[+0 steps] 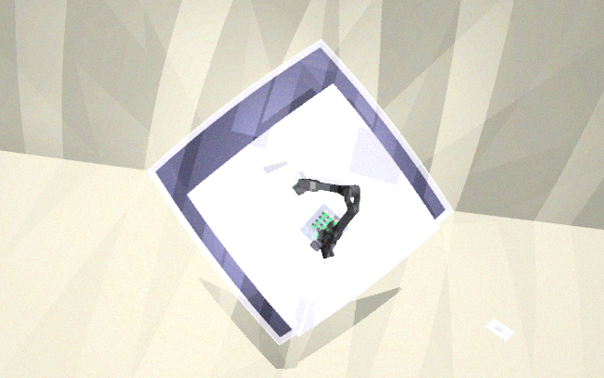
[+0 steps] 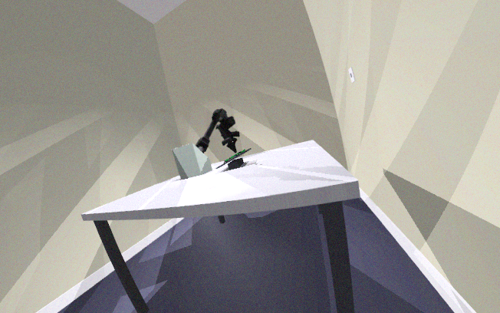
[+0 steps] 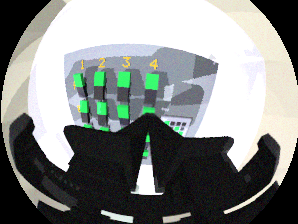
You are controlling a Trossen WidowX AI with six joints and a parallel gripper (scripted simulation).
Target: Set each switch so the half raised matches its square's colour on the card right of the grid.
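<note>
Pale beige walls close round a white table (image 2: 291,180); beside the arm's base a grey-green block (image 2: 190,160) sits on it.

Fingers first: the gripper (image 3: 147,129) is pinched fully together, tips meeting in a blunt point, nothing between them. That suits poking, not grasping.

Beneath the tips in the wrist view lies the switch panel (image 3: 200,76), a grey plate with yellow column numbers 1 to 4 along its far edge. Far row of switches (image 3: 124,84) shows green halves at all four columns; a second row sits nearer, partly hidden behind the fingertips. Which halves stand raised I cannot tell at this blur.

Small card (image 3: 176,124) lies just right of the tips, at the panel's near right edge; its squares are too small to read.

Key relation: the closed tips hang above the panel's grid, at column 4 around the second row from the far edge, with the grid running away from the arm. Each switch's long axis runs near-to-far, so a press calls for a reach down onto a raised end.

Exterior view: the gripper (image 2: 231,145) points down, apart from the panel (image 2: 234,156), a gap showing between.

Top view: the arm (image 1: 348,204) bends out and back over the grid (image 1: 322,220).

Judgement: in approach, no contact yet; risk is clipping a neighbouring switch.
</note>
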